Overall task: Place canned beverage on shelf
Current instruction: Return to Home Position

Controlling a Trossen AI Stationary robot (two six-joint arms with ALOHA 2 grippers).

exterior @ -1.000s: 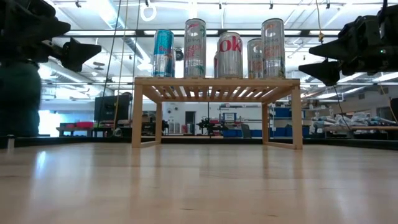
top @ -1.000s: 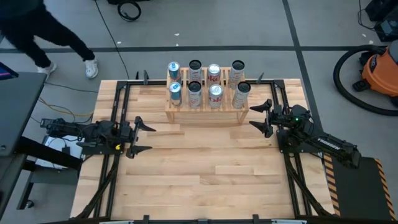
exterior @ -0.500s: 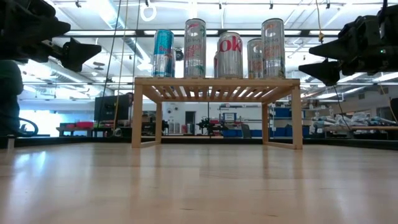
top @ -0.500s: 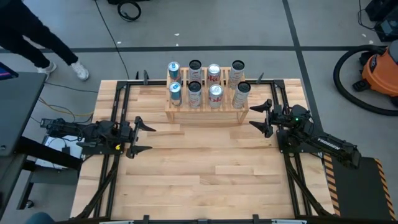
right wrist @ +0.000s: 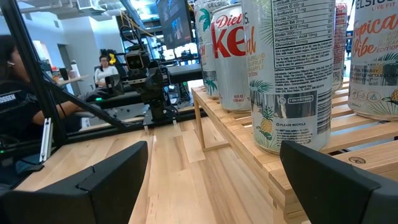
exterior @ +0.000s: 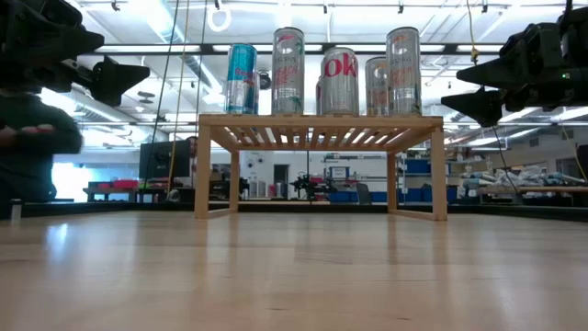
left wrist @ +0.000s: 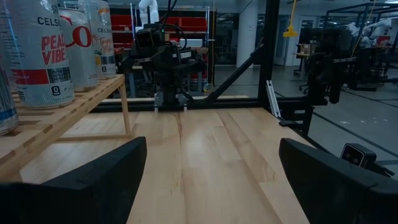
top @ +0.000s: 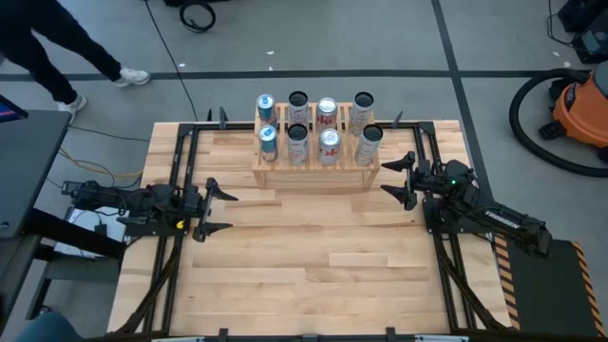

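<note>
The person (top: pixel 57 43) beyond the far left corner has moved since the earlier frames. One white shoe (top: pixel 133 76) now lands farther from the tabletop (top: pixel 313 275), and in the low view a dark shape with a blurred hand crosses the left edge. Both arms and every can sit exactly where they were.

My left gripper (top: pixel 230 211) hangs over the left side of the tabletop, well apart from the shelf (top: pixel 315 179). Its fingers are spread wide with nothing between them. My right gripper (top: pixel 385 177) hovers just off the shelf's right front corner and points back toward the left arm. Its fingers are likewise spread and empty. The two wrist views confirm this, each showing its own dark fingers far apart over bare planks.

The shelf stands at the far middle of the tabletop. Eight cans (top: pixel 297 134) stand upright on its slatted top in two rows of four. The left column holds two blue cans (top: pixel 268 135). From my right wrist view, a pineapple-label can (right wrist: pixel 289 74) stands nearest on that end, with a Diet Coke can (right wrist: pixel 227 56) past it. From my left wrist view, a Celsius Peach Vibe can (left wrist: pixel 40 53) stands near the shelf's edge.

An orange shop vacuum (top: pixel 581 109) sits on the floor to the far right.
</note>
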